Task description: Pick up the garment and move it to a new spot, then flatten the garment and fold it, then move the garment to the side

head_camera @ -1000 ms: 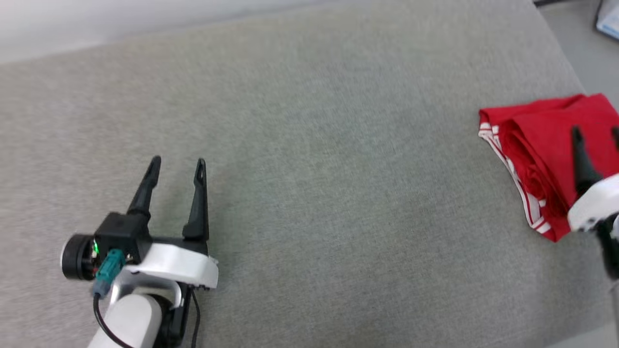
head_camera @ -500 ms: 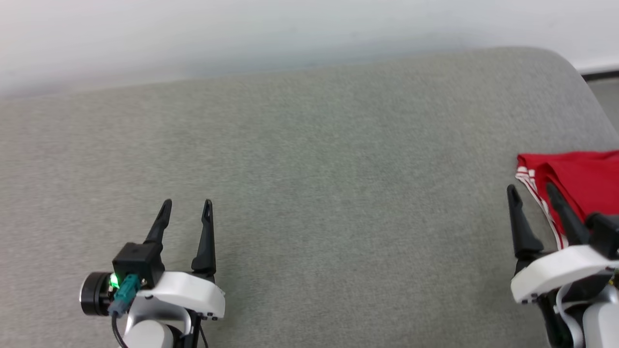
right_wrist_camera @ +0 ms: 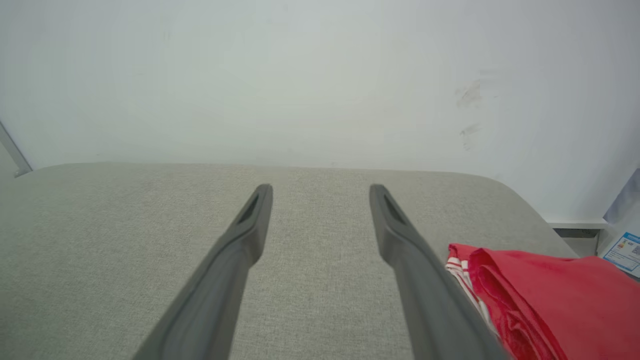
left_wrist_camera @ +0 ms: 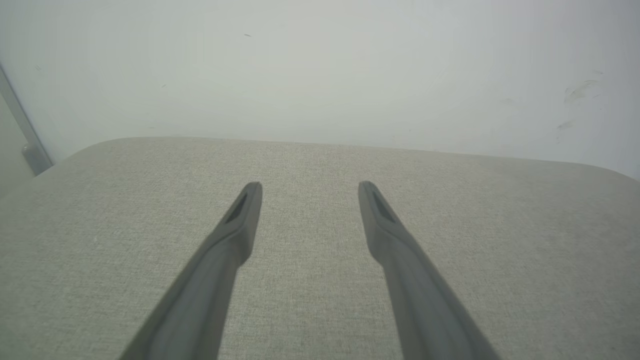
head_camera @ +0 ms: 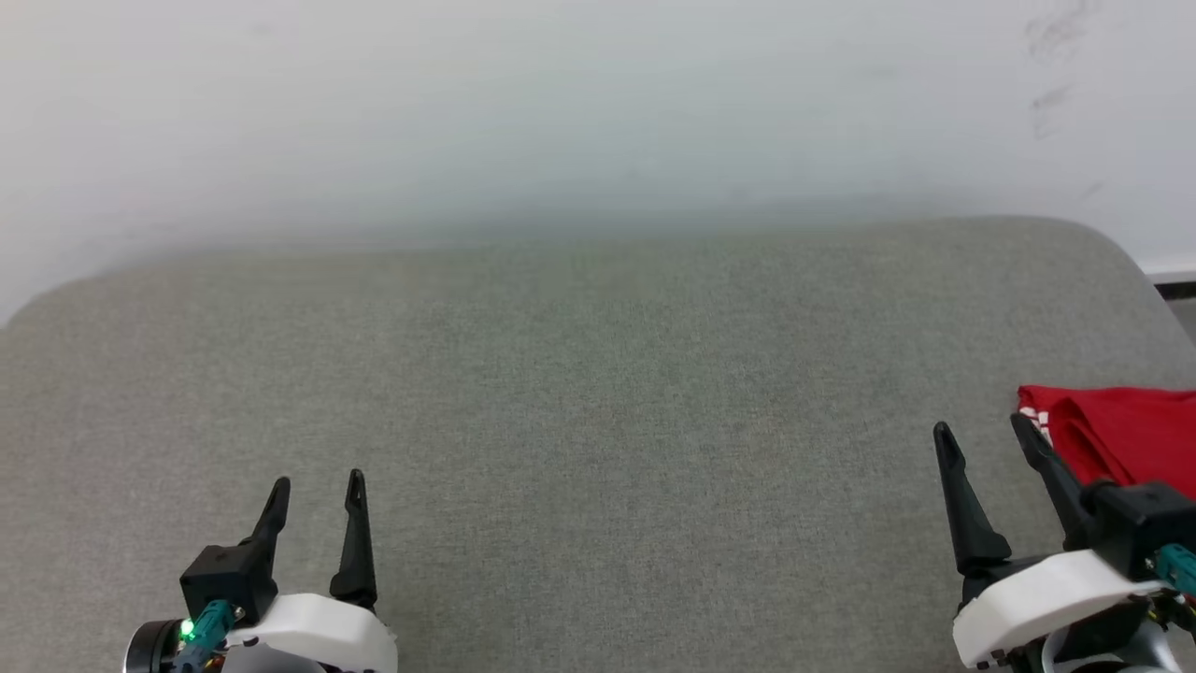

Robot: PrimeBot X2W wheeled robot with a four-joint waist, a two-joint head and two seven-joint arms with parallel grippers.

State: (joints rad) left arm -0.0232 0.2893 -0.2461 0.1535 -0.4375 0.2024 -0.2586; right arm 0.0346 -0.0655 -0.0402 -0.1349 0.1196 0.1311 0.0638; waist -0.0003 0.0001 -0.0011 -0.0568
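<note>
Looking down over the cushion (head_camera: 598, 421), we find the garment (head_camera: 1126, 435) lying at its right end, partly cut off by the edge of the head view. It sits as a compact red bundle in stacked layers, with the red-white striped trim showing along its left edge. No letters or number are visible from here.

Our left claw (head_camera: 318, 483) hangs high over bare cushion well away from the garment, fingers spread and nothing between them. Our right claw (head_camera: 982, 428) is also spread wide and empty. In the right wrist view the garment lies just beside its right finger, outside the gap. We cannot tell whether that finger touches the cloth.

We judge the task to be at or very near its end. The garment looks folded, it rests off to the side and not in the middle, and neither claw grips it. The broad middle of the cushion, in front of the pale wall (head_camera: 598, 112), carries nothing.

What may be left is small. The folds look a little loose and rounded at the near edge, so a tidying press could be wanted. Since part of the bundle is out of frame, we cannot confirm that all of it rests squarely on the cushion.
</note>
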